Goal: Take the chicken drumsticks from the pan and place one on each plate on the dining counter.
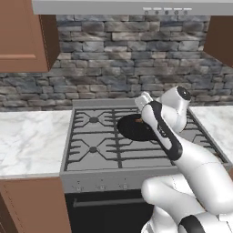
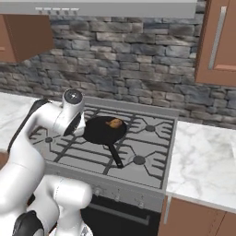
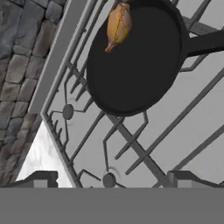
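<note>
While your gripper (image 3: 109,177) hangs over the stove (image 2: 138,143) with fingers spread wide and empty, the pan (image 3: 135,61) sits on its grates; one drumstick (image 3: 118,24) lies near the pan's rim.

Kitchen: gas stove (image 1: 95,136), stone backsplash (image 1: 127,59)

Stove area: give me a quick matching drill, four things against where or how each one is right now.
Things:
1. pan
2. drumstick
3. pan handle
4. gripper

Places or states:
A. lying inside the pan near its rim
B. open, holding nothing, short of the pan
C. sitting on the stove grates
D. sticking out toward the stove's front edge

Pairs: 1-C, 2-A, 3-D, 4-B
</note>
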